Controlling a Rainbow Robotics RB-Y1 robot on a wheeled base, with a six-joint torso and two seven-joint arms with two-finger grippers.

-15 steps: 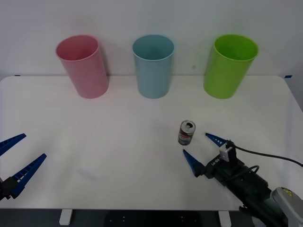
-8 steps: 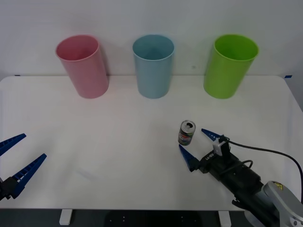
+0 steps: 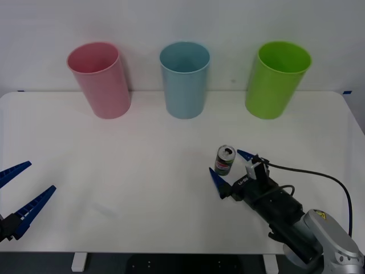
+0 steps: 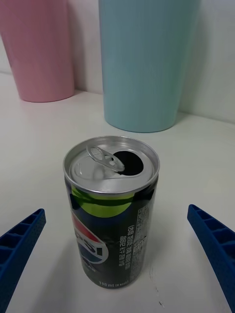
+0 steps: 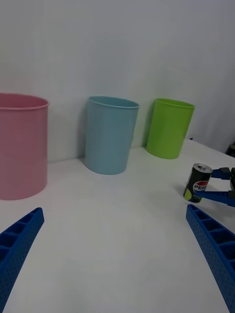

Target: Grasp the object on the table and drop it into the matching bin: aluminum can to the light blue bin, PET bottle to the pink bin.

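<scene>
Standing upright on the table [image 3: 142,171], right of centre, the aluminum can [image 3: 224,160] has your right gripper [image 3: 229,169] around it from the near right, blue fingers spread wide, one on each side, neither touching. From the front view you see the fingertips level with the can's body. The right wrist view adds what the front view cannot: the silver top with its tab lifted and mouth open, a lime band under the rim and a red, white and blue roundel on the dark body. Beyond the can in that view stands the light blue bin [image 4: 147,63], with the pink bin [image 4: 39,49] to its left. A lime green bin [image 3: 278,80] stands at far right. Your left gripper [image 3: 17,197] waits at the near left edge, fingers apart, holding nothing.
</scene>
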